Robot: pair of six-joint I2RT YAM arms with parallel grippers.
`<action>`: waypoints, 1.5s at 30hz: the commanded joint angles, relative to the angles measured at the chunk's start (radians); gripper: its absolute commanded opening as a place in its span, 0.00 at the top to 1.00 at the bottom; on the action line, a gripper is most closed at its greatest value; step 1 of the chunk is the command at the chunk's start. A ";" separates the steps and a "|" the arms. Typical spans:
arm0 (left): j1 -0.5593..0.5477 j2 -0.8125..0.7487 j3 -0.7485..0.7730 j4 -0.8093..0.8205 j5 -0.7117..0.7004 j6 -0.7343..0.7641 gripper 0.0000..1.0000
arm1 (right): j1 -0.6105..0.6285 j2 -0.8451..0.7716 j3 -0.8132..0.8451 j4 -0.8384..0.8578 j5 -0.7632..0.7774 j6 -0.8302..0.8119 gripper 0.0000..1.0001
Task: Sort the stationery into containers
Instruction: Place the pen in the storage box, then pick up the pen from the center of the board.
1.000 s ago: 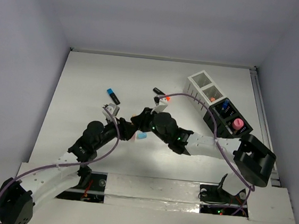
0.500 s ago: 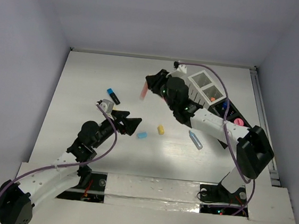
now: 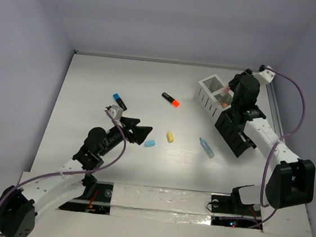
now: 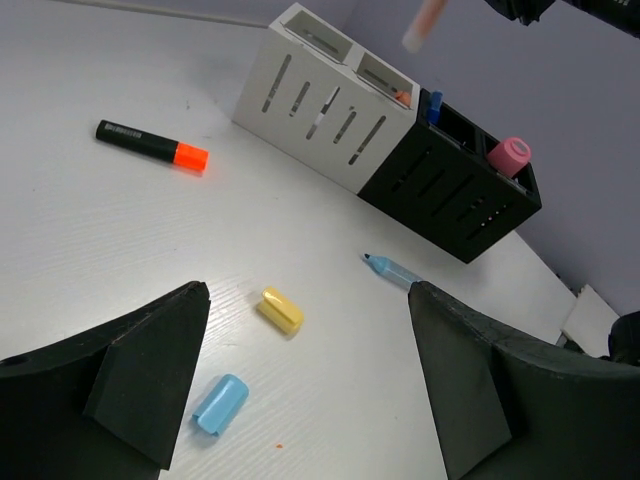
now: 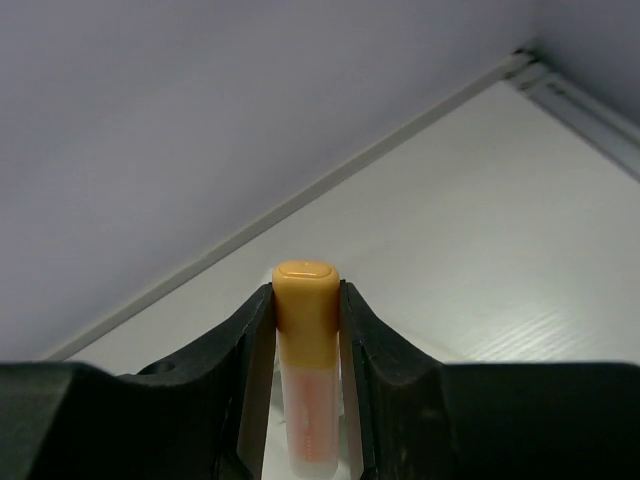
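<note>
My right gripper (image 3: 230,94) is shut on a peach marker (image 5: 305,345), which it holds upright over the white containers (image 3: 211,92) at the back right. The peach marker (image 4: 427,22) also shows in the left wrist view, hanging above those boxes. The black containers (image 4: 450,190) joined to them hold a pink cylinder (image 4: 509,156) and a blue-capped item. My left gripper (image 3: 141,129) stands open and empty low over the table. Near it lie a yellow piece (image 4: 282,309), a pale blue piece (image 4: 221,402) and a pale blue marker (image 4: 392,269). A black marker with an orange cap (image 3: 170,99) lies farther back.
A black marker with a blue cap (image 3: 119,101) lies left of my left gripper. The right arm reaches over the black containers (image 3: 235,132). A metal rail (image 3: 274,114) runs along the table's right edge, and walls close in the back and sides.
The right arm has swung from the table's middle to above the containers, carrying the peach marker. The left gripper has opened wide and drawn back slightly.
</note>
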 commanded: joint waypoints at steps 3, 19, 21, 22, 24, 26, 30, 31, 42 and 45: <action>-0.006 0.010 0.032 0.084 0.038 -0.013 0.21 | -0.070 0.011 -0.015 0.010 0.082 -0.108 1.00; -0.006 0.038 0.032 0.084 0.016 -0.001 0.22 | -0.070 0.113 -0.041 0.090 0.010 -0.191 0.71; -0.006 0.043 0.034 0.083 0.013 0.001 0.22 | -0.070 0.097 -0.058 0.079 -0.031 -0.166 0.63; -0.006 0.044 0.035 0.081 0.010 0.001 0.22 | -0.070 0.090 -0.063 0.066 -0.040 -0.158 0.55; -0.006 0.044 0.034 0.081 0.010 0.004 0.22 | -0.070 0.068 -0.067 0.049 -0.065 -0.146 0.45; -0.006 0.043 0.034 0.080 0.005 0.004 0.22 | -0.061 0.056 -0.066 0.018 -0.074 -0.141 0.32; -0.006 0.046 0.034 0.080 0.004 0.002 0.24 | -0.047 0.005 -0.041 -0.048 -0.118 -0.132 0.19; -0.006 0.047 0.034 0.081 0.007 0.001 0.26 | -0.032 -0.007 -0.027 -0.066 -0.122 -0.132 0.19; -0.006 0.021 0.032 0.083 0.027 -0.019 0.68 | 0.149 -0.258 -0.199 -0.459 -0.299 0.007 0.98; -0.006 0.017 0.027 0.090 0.030 -0.024 0.74 | 0.163 -0.361 -0.272 -0.603 -0.391 0.036 0.96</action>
